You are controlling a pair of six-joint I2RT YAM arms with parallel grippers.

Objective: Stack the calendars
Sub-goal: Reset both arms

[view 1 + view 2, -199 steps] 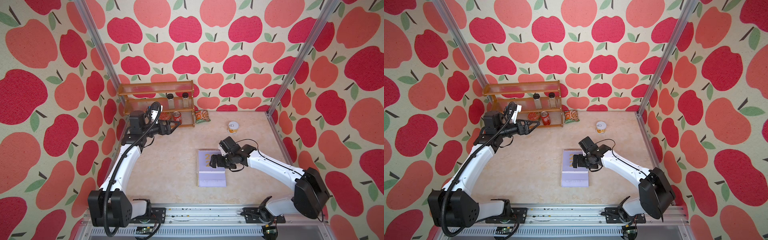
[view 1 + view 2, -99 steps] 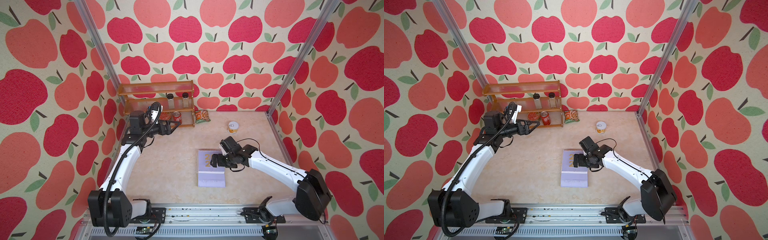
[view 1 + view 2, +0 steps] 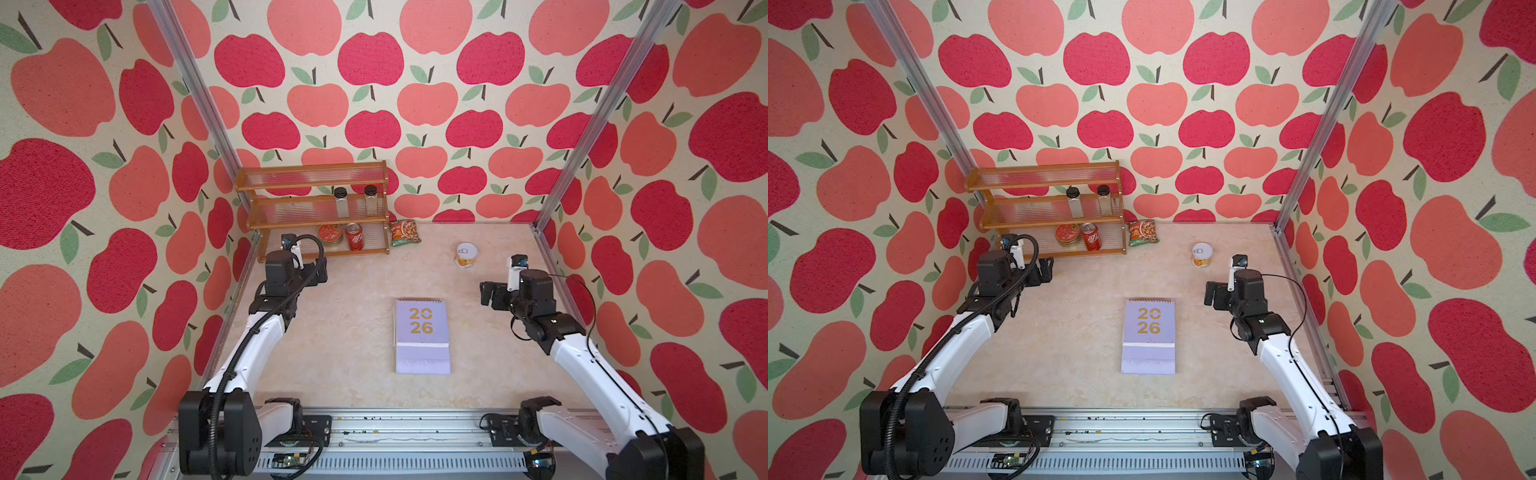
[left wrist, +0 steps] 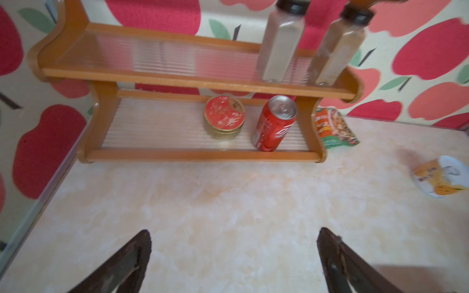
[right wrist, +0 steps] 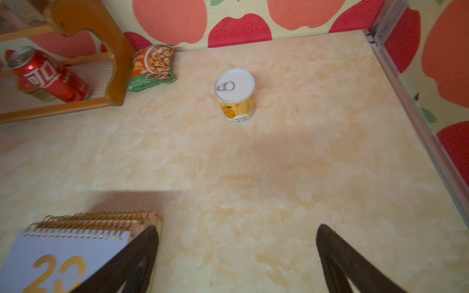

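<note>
Marbled beige bench (image 3: 353,286), boxed in by apple-print walls (image 3: 374,62): the calendars (image 3: 422,332) lie stacked at its centre, a lilac cover with gold "2026" on top, gold spirals layered beneath. A wooden rack (image 3: 311,185) in the far corner holds two spice bottles (image 3: 340,202) on its middle shelf, and a red-lidded jar (image 3: 330,233) and a cola can (image 3: 354,242) on its lowest. A snack packet (image 3: 404,232) lies just beside it. A pull-tab tin (image 3: 466,255) stands apart. The left fingers (image 4: 127,266) and right fingers (image 5: 342,258) are spread wide, holding nothing.

The calendars (image 3: 422,328) lie stacked at the centre of the table (image 3: 340,332). A tin (image 3: 466,254) stands behind them to the right. The rack (image 3: 291,225) sits far left, a packet (image 3: 404,232) just beside it.
</note>
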